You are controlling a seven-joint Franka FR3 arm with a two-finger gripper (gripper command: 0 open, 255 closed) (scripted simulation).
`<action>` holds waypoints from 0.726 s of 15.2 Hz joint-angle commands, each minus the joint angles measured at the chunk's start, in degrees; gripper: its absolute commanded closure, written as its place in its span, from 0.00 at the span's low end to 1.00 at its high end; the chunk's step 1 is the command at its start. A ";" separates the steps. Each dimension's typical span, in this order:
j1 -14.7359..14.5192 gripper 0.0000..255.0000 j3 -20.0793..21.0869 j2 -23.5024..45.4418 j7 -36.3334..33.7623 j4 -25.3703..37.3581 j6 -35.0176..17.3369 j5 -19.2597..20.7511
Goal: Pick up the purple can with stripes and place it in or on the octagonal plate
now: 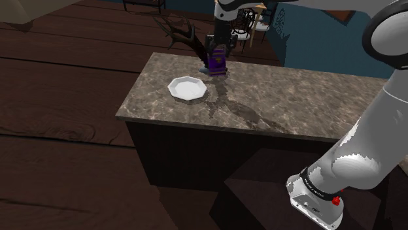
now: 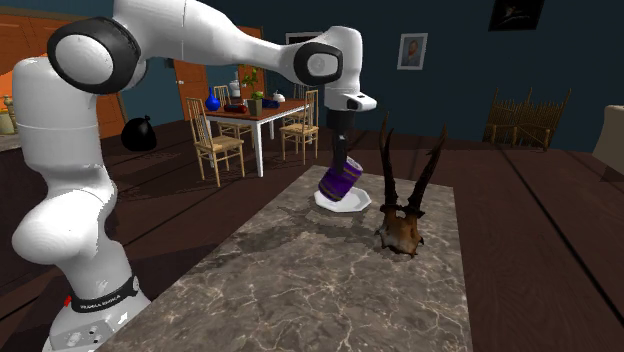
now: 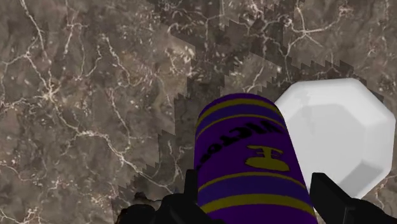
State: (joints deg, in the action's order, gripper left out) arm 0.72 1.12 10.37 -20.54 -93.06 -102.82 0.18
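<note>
So the gripper (image 3: 254, 211) is pinching the purple can (image 3: 248, 159), one black finger (image 3: 183, 205) on each side of it. You can see yellow stripes round the can and some black lettering. In the second exterior view the can (image 2: 340, 180) hangs tilted under the gripper (image 2: 346, 156), up off the marble table (image 2: 290, 290) as far as I can tell. The white octagonal plate (image 2: 360, 203) sits flat on the table just behind it and has nothing on it. In the shoulder view the plate (image 1: 187, 88) is down-left of the can (image 1: 216, 63). There's also an antlered skull (image 2: 403, 226) on the table near the plate.
</note>
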 commanded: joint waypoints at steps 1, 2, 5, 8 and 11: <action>-1.41 1.00 0.94 1.78 -2.44 3.38 1.59 0.22; -2.11 1.00 1.37 3.03 -3.56 5.39 2.35 0.35; -4.28 1.00 2.54 7.22 -6.85 12.17 4.96 0.85; -6.65 1.00 3.47 12.29 -9.96 20.48 8.22 1.47; -7.95 1.00 3.85 15.09 -11.53 23.64 8.59 1.82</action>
State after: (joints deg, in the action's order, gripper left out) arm -7.02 4.91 25.19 -31.75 -69.34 -93.79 1.95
